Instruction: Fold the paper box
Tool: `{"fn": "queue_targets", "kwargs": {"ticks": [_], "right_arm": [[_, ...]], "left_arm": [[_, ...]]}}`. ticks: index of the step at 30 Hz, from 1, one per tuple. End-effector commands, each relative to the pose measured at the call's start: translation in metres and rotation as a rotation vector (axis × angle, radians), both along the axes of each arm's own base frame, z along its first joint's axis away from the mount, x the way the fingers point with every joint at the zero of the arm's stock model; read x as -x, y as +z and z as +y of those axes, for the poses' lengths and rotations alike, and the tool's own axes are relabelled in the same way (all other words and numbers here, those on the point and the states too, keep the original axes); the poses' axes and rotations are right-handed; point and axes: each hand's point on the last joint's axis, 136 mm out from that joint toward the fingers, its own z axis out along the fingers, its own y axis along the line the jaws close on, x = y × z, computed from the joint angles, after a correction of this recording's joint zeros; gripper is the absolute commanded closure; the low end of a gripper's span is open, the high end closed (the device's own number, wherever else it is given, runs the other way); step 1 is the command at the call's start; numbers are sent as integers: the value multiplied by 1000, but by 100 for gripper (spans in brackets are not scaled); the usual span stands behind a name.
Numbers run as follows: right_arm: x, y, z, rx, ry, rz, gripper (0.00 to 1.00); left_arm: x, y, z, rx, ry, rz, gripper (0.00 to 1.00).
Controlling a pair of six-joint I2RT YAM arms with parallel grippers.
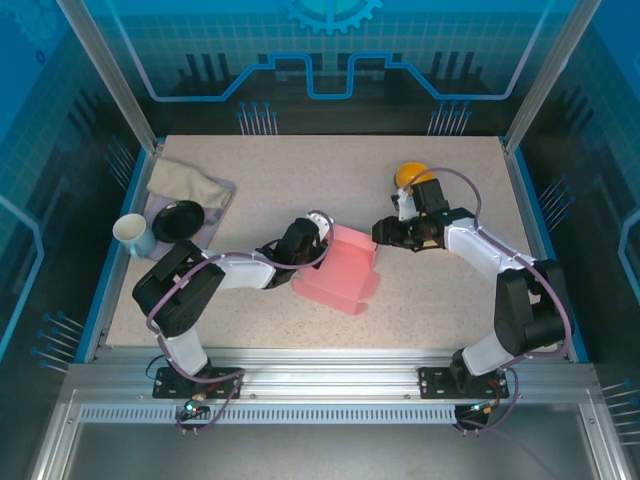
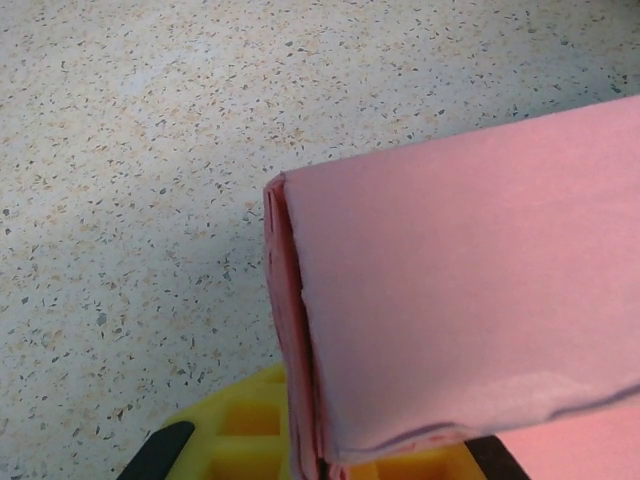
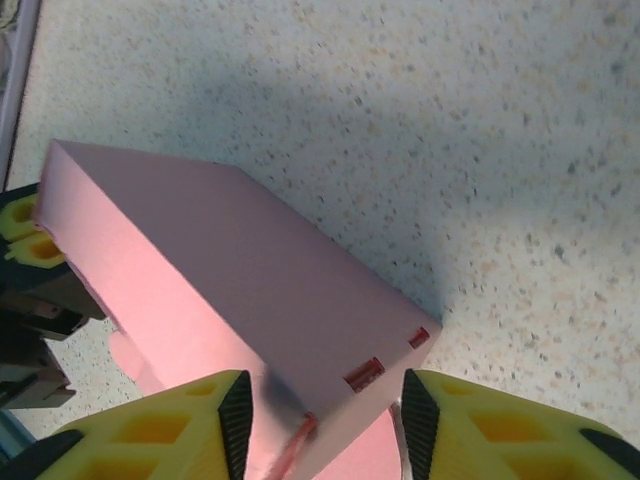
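The pink paper box [image 1: 340, 270] is sitting mid-tabletop [image 1: 250, 180]. The left hand [image 1: 320, 232] is clenching its thin side wall. The right hand [image 3: 320, 405] is straddling the opposite end, and it is not yet pinching. Squeezing unevenly there is risking crumpling that wall or tearing the box from the left grip.

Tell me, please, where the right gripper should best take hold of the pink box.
I'd grip the pink box at its slotted end, coming from the right with fingers straddling it: that end juts free and narrow, while the left gripper clamps the opposite edge.
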Motion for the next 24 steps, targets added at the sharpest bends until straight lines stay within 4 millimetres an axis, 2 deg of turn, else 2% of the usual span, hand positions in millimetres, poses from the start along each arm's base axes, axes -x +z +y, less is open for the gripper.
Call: {"fn": "queue_targets", "kwargs": {"ticks": [1,4,7,10,14,16,20,24], "right_arm": [[5,-13,1,-14,-7,39,58],[7,-17,-1,-16,-7,48,65],[8,-20,-4,-24,-12,57,70],[9,-21,-8,-30,-18,61,71],[11,-23,-9,-38,-13,67,72],[11,-24,-9,-44,-10,71,72],[13,-26,-5,-63,8,82,72],[13,-28,0,-83,39,97,73]], "left_arm": [[21,-26,4,-68,-61,96,100],[20,-26,3,-64,-57,96,100],[18,-23,3,-47,-50,92,92],[13,-21,9,-14,-22,97,67],[6,-18,13,49,-2,106,55],[3,-17,12,52,-1,103,52],[-8,-23,8,28,8,99,51],[-17,-24,-5,30,-33,98,50]]}}
